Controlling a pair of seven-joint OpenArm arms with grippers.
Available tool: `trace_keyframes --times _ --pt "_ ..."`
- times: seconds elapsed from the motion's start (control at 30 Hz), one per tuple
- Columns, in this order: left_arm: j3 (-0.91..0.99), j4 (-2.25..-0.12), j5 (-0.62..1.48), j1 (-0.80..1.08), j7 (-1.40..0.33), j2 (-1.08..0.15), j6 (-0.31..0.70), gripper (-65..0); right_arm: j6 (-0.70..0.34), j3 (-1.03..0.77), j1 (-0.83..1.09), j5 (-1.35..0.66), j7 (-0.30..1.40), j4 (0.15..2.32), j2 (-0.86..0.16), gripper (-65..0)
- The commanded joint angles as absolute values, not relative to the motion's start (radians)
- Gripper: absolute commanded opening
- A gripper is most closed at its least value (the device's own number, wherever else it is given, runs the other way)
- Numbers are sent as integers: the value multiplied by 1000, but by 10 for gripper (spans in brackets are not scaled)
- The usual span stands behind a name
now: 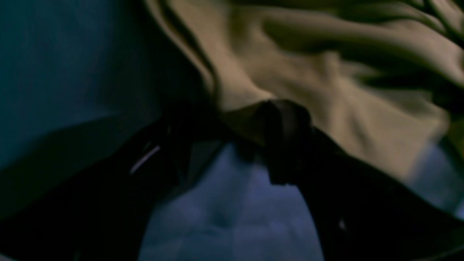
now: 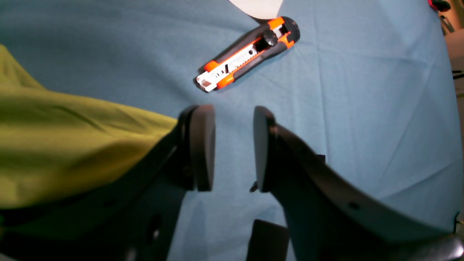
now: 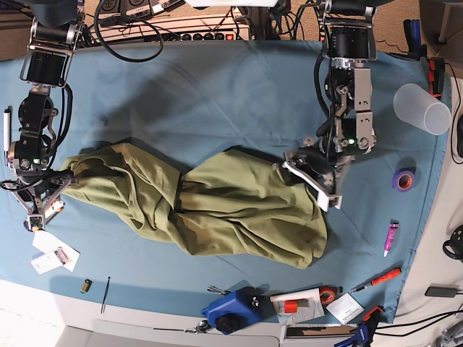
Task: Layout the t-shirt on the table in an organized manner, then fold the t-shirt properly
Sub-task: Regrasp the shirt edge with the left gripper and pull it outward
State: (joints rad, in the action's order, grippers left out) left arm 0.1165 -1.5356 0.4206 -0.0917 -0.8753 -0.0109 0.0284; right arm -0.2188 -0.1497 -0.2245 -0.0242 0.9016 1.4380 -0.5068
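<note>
- Lying crumpled across the middle of the wide table draped in light-blue cloth [image 3: 217,94]: one large olive-green cotton t-shirt [image 3: 217,206], twisted at its centre into a bunched waist, with a wider mass toward the left arm's side and a narrower tail reaching the right arm's side.
- Left gripper [image 3: 312,172], black with a white edge: down at the shirt's upper corner on its own side. In the left wrist view, dark and blurred, the jaws stand spread, with one finger [image 1: 286,137] against the shirt's hem; I cannot tell whether any cloth is pinched.
- Right gripper [image 2: 233,146], black with round flat pads: jaws parted with bare blue cloth between them, holding nothing. The shirt's tail lies just beside the outer face of one pad [image 2: 203,145].
- Orange-and-black utility knife [image 2: 248,54]: on the cloth just beyond the right gripper's tips, apart from the shirt.
- Translucent plastic cup [image 3: 421,108]: near the table edge on the left arm's side.
- Roll of purple tape [image 3: 404,179]: nearer than the cup, same edge.
- Blue tool [image 3: 231,311] and red-handled screwdriver [image 3: 380,279]: along the near edge.
- White paper cards [image 3: 54,251]: near corner on the right arm's side.
</note>
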Motion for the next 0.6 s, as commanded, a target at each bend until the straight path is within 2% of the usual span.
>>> trace_keyframes --times 0.0,0.1,0.17,0.23,0.3,0.33,0.57 --pt "113 -1547 447 -105 -874 4 54 -328 -213 -159 -249 -15 883 1453 -529 -463" --pt "113 -1547 476 -109 -874 28 81 -332 -213 -159 -249 -16 882 1453 -529 -468" --pt "113 -1547 482 -113 -874 39 80 -377 -213 -159 -249 -17 883 1453 -529 -529" --pt "114 -1547 496 -116 -874 41 80 -477 -213 -159 -250 -24 881 1453 -529 -633" --pt "114 -1547 499 -120 -875 41 80 -606 -213 -159 -250 -39 867 1453 -529 -650" --pt "114 -1548 499 -120 -874 41 80 -650 -213 -159 -250 -38 851 1453 -529 -650" --pt "140 -1604 498 -136 -1007 40 80 -650 -209 -159 -310 -70 783 1453 -530 -650"
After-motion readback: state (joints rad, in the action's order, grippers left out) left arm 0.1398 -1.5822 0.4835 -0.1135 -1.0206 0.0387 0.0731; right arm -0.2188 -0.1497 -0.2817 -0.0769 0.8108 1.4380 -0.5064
